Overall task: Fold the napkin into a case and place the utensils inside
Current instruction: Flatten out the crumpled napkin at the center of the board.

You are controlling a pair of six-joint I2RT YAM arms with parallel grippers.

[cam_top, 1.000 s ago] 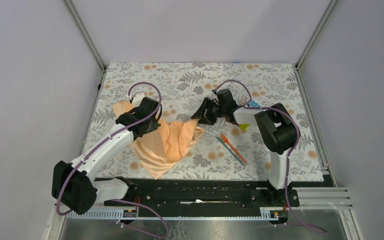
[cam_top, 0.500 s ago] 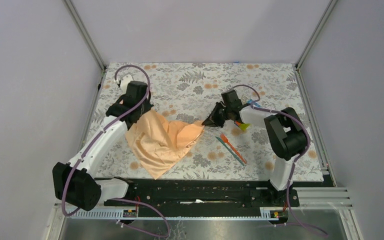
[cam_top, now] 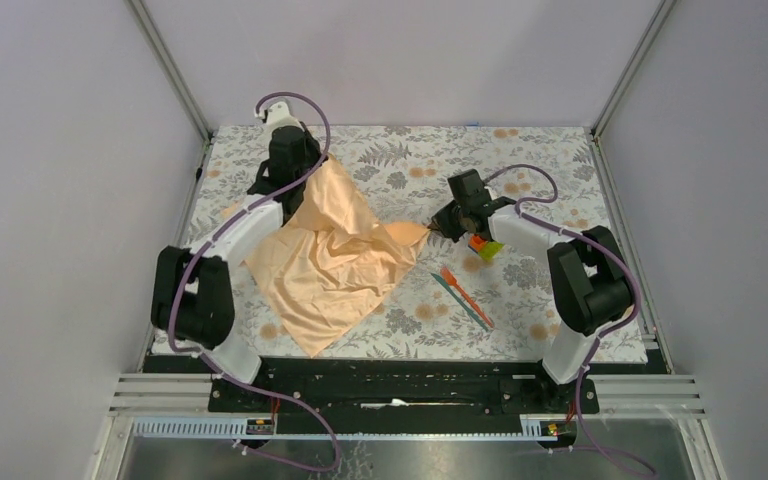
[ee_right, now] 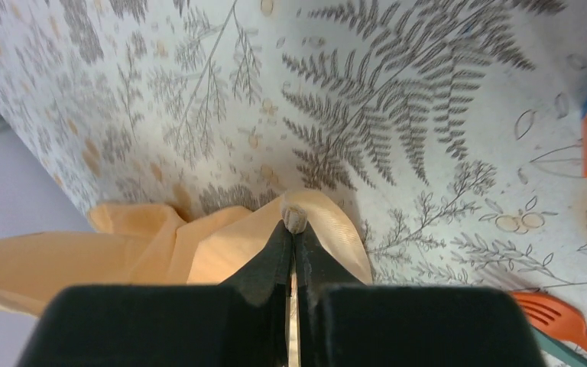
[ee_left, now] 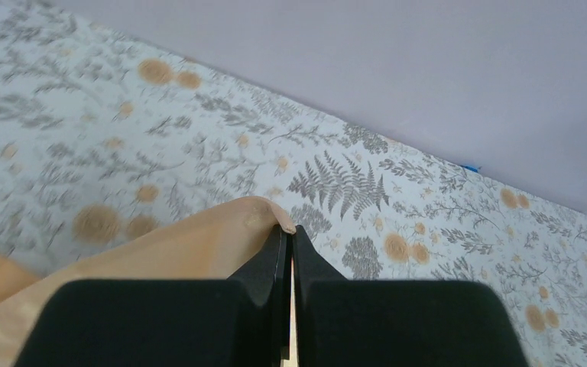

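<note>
- Top external view: the peach-orange satin napkin (cam_top: 335, 262), open and rumpled, lies left of centre on the floral-patterned mat (cam_top: 560, 160) covering the table. The left jaws hold its far corner and the right jaws its right corner. A slim orange plastic utensil (cam_top: 453, 281) and a teal-blue plastic utensil (cam_top: 472, 308) lie side by side just right of the napkin, near multicoloured toy blocks (cam_top: 480, 247).
- Left wrist view: left jaws clenched on a napkin (ee_left: 191, 248) corner, raised off the table.
- Right wrist view: right jaws clenched on a bunched napkin (ee_right: 122, 256) corner; the orange utensil's (ee_right: 558, 312) forked end shows at lower right.
</note>
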